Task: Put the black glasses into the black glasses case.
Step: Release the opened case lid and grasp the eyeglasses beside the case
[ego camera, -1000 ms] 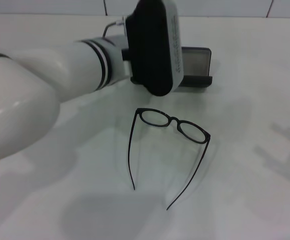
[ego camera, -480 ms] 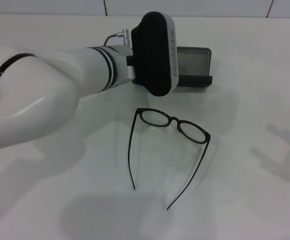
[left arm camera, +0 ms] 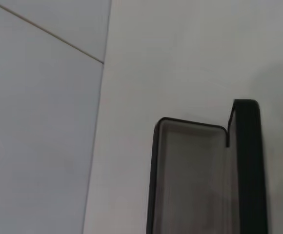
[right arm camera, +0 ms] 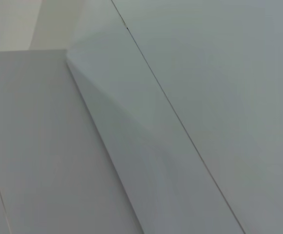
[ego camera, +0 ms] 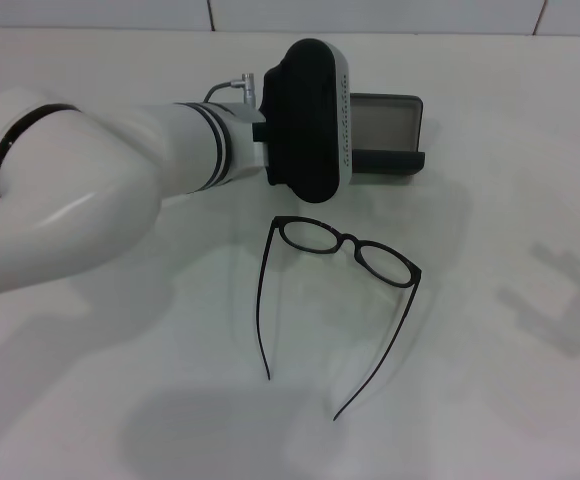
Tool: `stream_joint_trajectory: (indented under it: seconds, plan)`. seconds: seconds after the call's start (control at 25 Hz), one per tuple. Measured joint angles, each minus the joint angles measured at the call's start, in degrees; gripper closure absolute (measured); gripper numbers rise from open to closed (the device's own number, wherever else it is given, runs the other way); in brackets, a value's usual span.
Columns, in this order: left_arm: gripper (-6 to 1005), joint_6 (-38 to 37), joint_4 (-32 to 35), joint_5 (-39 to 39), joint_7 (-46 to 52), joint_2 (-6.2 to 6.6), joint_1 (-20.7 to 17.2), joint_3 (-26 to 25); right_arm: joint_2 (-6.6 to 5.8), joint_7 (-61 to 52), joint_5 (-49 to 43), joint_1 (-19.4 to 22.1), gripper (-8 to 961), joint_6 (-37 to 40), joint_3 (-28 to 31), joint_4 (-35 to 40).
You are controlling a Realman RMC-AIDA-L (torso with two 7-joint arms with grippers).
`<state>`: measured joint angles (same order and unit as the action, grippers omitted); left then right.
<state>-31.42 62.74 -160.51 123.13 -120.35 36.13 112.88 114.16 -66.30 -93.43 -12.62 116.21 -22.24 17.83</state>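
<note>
The black glasses [ego camera: 345,250] lie unfolded on the white table, lenses toward the back and temple arms pointing toward me. The black glasses case [ego camera: 390,135] stands open behind them with its grey lining showing. Its left part is hidden by my left arm. My left gripper [ego camera: 308,115] shows only as a black housing seen from behind. It hovers over the left part of the case and behind the glasses, touching neither. The left wrist view shows the open case [left arm camera: 195,180] close up. My right gripper is out of view.
The white table [ego camera: 490,400] ends at a tiled wall [ego camera: 370,12] at the back. My left forearm [ego camera: 90,210] crosses the left half of the view. A shadow [ego camera: 565,295] falls on the table at the right.
My left arm has drawn back and dropped a little, so more of the elbow shows at the left. The glasses and case have not moved.
</note>
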Motion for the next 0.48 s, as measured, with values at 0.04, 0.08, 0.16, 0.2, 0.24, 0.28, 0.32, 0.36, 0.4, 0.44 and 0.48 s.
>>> stream_joint_trajectory:
  seconds: [0.04, 0.08, 0.16, 0.2, 0.24, 0.28, 0.32, 0.36, 0.4, 0.44, 0.48]
  plan:
    - [1000, -0.1, 0.0, 0.0, 0.0, 0.01, 0.0, 0.0, 0.0, 0.0, 0.0, 0.0, 81, -0.1, 0.0, 0.0]
    - [1000, -0.1, 0.0, 0.0, 0.0, 0.01, 0.1, 0.0, 0.01, 0.0, 0.0, 0.0, 81, -0.1, 0.0, 0.0]
    - [999, -0.1, 0.0, -0.1, -0.1, 0.02, 0.2, 0.0, 0.01, 0.0, 0.0, -0.1, 81, -0.1, 0.0, 0.0]
    - [999, -0.1, -0.1, -0.1, -0.1, 0.03, 0.3, 0.0, 0.01, 0.0, 0.0, -0.1, 81, -0.2, 0.0, 0.0]
    - [999, -0.1, -0.1, -0.1, -0.2, 0.03, 0.4, 0.0, 0.01, 0.0, 0.0, -0.1, 81, -0.4, 0.0, 0.0]
    - [998, -0.1, -0.3, -0.1, -0.2, 0.03, 0.6, 0.1, 0.01, 0.0, 0.0, -0.1, 81, -0.5, 0.0, 0.0]
    - [998, -0.1, -0.4, -0.1, -0.2, 0.04, 0.7, 0.1, 0.01, 0.0, 0.0, -0.1, 81, -0.6, 0.0, 0.0]
    - [998, -0.2, -0.5, -0.1, -0.2, 0.03, 0.8, 0.1, 0.01, 0.0, 0.0, -0.1, 81, -0.6, 0.0, 0.0]
    - [998, -0.2, -0.7, -0.1, -0.2, 0.03, 1.0, 0.2, 0.02, 0.0, 0.0, -0.1, 81, -0.7, 0.0, 0.0]
    - [997, -0.2, -0.8, -0.2, -0.2, 0.04, 1.0, 0.3, 0.05, 0.0, 0.0, -0.1, 81, -0.8, 0.1, 0.0]
    - [997, -0.2, -0.8, -0.2, -0.2, 0.06, 1.1, 0.4, 0.07, 0.0, 0.0, -0.1, 82, -1.0, 0.1, 0.0]
